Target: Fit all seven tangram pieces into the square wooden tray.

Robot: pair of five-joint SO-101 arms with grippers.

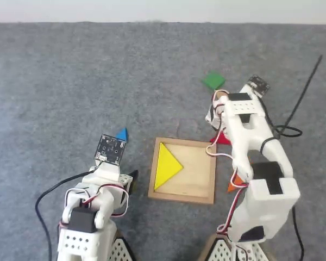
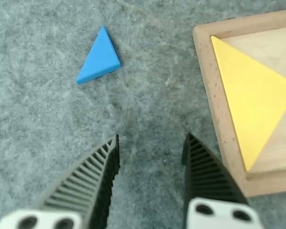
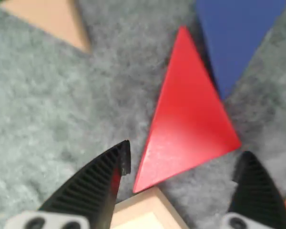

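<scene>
- Wooden square tray lies on the grey table between the 2 arms.
- 1 yellow triangle sits in the tray, long edge along its left wall, apex pointing at the tray's centre.
- Red triangle lies just outside the tray's far right corner, its narrow tip pointing away from that corner, beside a dark blue piece.
- Right end effector is wide open, 1 finger either side of the red triangle's broad end, gripping nothing.
- Left end effector is open and empty, near a small blue triangle left of the tray.
</scene>
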